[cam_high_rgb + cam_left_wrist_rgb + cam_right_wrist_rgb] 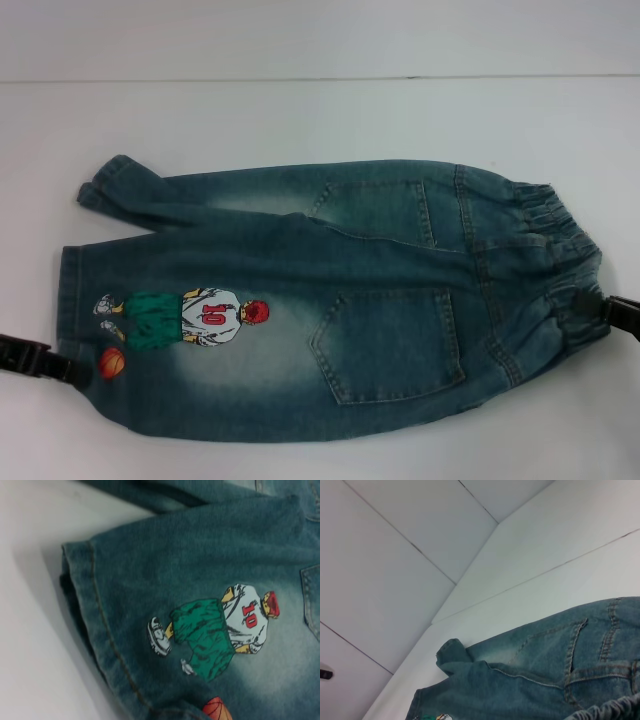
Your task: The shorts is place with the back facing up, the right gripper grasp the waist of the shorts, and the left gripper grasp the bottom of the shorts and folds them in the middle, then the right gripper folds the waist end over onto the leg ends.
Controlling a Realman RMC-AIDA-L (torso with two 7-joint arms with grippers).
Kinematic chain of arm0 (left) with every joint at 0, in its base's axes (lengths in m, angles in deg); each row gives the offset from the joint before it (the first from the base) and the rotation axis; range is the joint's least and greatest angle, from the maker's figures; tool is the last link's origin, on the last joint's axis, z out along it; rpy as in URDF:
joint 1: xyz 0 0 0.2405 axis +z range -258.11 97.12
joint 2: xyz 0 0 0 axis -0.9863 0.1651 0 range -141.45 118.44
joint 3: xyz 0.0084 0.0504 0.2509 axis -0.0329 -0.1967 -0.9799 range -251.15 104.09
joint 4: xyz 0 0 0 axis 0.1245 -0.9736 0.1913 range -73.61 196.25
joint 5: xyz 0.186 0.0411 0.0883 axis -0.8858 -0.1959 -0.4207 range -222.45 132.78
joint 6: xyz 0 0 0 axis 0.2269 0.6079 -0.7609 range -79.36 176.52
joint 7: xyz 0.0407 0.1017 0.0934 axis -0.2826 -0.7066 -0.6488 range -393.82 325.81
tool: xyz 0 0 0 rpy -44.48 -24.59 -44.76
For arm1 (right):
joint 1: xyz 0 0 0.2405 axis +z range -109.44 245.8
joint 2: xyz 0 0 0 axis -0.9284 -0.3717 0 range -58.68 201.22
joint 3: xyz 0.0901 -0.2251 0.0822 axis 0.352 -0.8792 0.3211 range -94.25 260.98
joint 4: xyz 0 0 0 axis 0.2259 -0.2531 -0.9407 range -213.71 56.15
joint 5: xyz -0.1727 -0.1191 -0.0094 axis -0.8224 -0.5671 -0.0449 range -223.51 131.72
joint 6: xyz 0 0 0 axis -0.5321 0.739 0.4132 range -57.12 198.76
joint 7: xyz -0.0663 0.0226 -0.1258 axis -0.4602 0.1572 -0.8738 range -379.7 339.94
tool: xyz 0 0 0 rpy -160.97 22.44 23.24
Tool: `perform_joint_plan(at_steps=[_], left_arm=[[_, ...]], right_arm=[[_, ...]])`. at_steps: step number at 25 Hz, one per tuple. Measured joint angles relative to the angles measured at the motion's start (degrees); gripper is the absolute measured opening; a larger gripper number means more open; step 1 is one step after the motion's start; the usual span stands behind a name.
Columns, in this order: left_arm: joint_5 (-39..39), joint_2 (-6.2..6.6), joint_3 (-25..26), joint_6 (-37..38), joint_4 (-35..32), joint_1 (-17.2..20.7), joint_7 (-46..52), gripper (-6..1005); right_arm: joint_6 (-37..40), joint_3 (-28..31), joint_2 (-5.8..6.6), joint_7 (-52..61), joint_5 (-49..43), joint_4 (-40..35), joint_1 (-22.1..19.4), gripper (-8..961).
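Two grippers flank the shorts, spread flat, back up, on a white table. At left, the left gripper touches the leg ends near the basketball print; it has just closed on the cloth. At right, the right gripper meets the waist, likewise closed on the cloth. Denim looks soft but hefty; hems and elastic offer the firmest hold.
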Motion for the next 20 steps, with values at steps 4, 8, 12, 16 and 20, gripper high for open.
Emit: perform_joint_plan(at_steps=[4,8,12,16,20], left_arm=[[1.4,0.05,0.48,-0.22,-0.09,0.0,-0.12,62],[3.15,0.12,0.55,-1.15,-0.15,0.0,-0.2,62],[4.43,0.01,0.53,-2.03,0.01,0.0,-0.24,63],[6.74,-0.08,0.58,-2.41,0.09,0.12,-0.25,62],[9.11,-0.25,0.61,-3.07,0.02,0.36,-0.21,62]], right_arm=[[0.0,0.03,0.04,-0.27,0.13,0.0,-0.22,50],[0.0,0.29,0.09,-0.39,0.23,-0.86,-0.3,50],[-0.64,0.55,0.11,-0.08,0.31,-1.98,0.32,50],[-1.09,0.54,0.21,0.03,0.33,-2.15,0.91,49],[-1.22,0.43,0.34,0.78,0.35,-3.22,1.51,49]])
